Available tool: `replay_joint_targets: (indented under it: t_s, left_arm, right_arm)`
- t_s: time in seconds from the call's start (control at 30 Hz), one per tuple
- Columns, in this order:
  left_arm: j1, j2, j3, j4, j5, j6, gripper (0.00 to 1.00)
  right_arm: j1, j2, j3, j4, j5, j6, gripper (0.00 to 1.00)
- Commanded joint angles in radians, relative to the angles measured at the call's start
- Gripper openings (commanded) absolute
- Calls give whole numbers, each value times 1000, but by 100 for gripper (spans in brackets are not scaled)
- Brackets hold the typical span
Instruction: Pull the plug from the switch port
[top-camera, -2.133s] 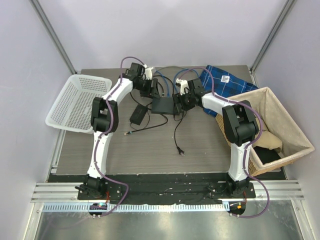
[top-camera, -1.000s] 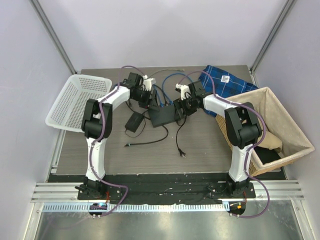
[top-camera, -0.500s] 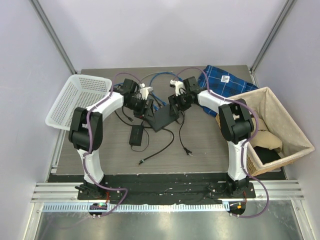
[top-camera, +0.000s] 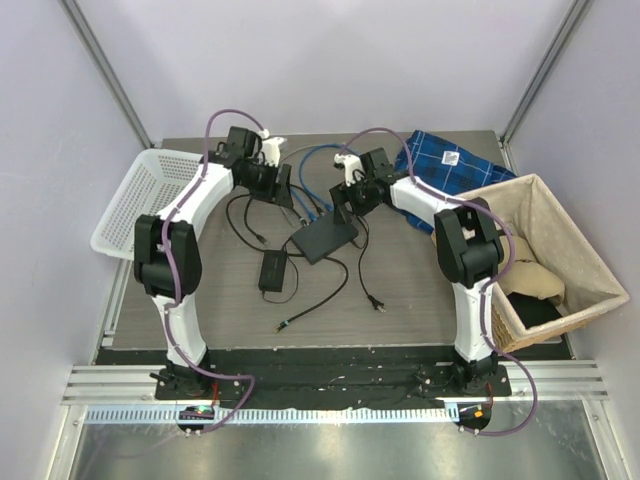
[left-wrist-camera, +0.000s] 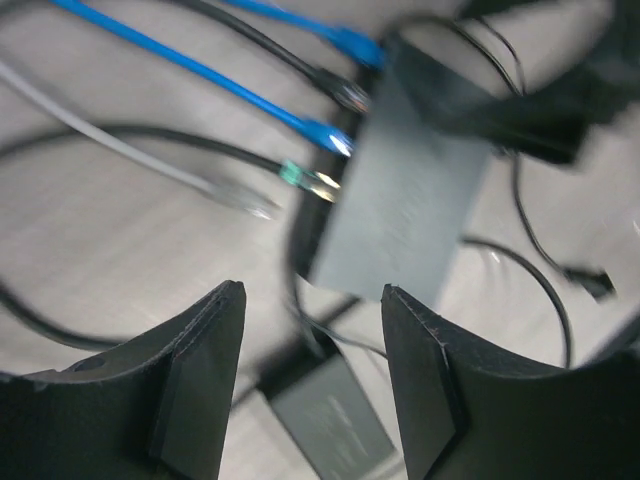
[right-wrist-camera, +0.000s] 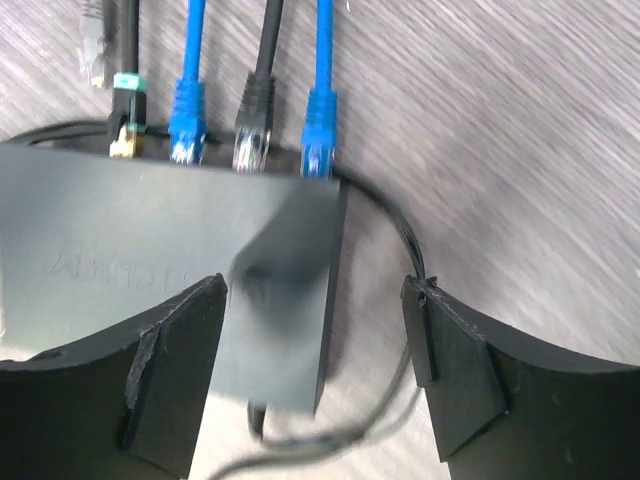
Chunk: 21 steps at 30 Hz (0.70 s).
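The dark grey switch (top-camera: 325, 240) lies skewed at mid table; it also shows in the left wrist view (left-wrist-camera: 405, 190) and the right wrist view (right-wrist-camera: 170, 280). Two blue plugs (right-wrist-camera: 320, 120) and a black plug (right-wrist-camera: 255, 120) sit in its port row. A green-collared plug (right-wrist-camera: 125, 110) has its tip at the edge; I cannot tell if it is seated. A grey plug (right-wrist-camera: 93, 40) lies loose, clear of the ports. My left gripper (top-camera: 283, 190) (left-wrist-camera: 312, 295) is open and empty, left of the port row. My right gripper (top-camera: 345, 205) (right-wrist-camera: 315, 370) is open above the switch's corner.
A small black power brick (top-camera: 272, 270) with a black cord lies near the switch. A white plastic basket (top-camera: 150, 200) stands at the left. A wicker basket (top-camera: 540, 250) stands at the right, with a blue checked cloth (top-camera: 440, 155) behind it. Loose black cords trail toward the front.
The switch has slid nearer and turned with its cables. My left gripper has risen and shifted a little left. The right gripper has stayed over the switch.
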Motion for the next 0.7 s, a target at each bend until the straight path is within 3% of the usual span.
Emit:
replay_joint_targets:
  t_s: [0.0,0.13,0.2,0.23,0.27,0.3,0.33,0.4,0.67]
  left_arm:
    - [14,103,75,-38,-7,16,60]
    - [12,149,71,-21,78,17,32]
    - [11,161,66,-16,83,17,26]
    - [11,173,65,-16,96,23,19]
    - [9,176,60,-16,102,28,15]
    - [9,183,59,-13,115,29,8]
    - [8,184,54,-16,115,34,4]
    - [-2,189,43,-15,113,37,0]
    - [-77,172,-59,-19,110,71,0]
  right_arm:
    - [-7,-175,-53,17,35,-11,80]
    - [-5,-248,-183,13,9,-33,71]
    - [-7,-261,-225,17,1,-44,52]
    - [-5,-271,-266,21,0,-48,31]
    - [-5,-275,-283,21,1,-56,17]
    - [-5,-275,-312,23,7,-63,6]
    - [-5,-272,-321,23,18,-67,1]
    - [-7,-261,-340,26,46,-85,1]
    - [-7,-144,-271,46,50,-87,1]
